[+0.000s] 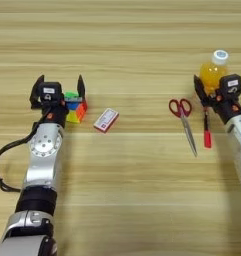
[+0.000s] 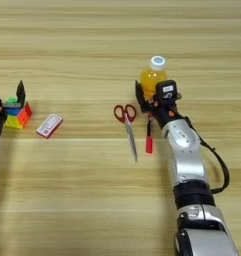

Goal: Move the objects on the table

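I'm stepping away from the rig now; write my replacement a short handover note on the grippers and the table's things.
Left gripper: open, fingers above the puzzle cube, not closed on it.
Right gripper: at the orange drink bottle; grip unclear.
On the table: card right of the cube; scissors and red pen by the right arm.
Done: right gripper brought to the orange drink bottle. Left: check the grip on the bottle before going on.
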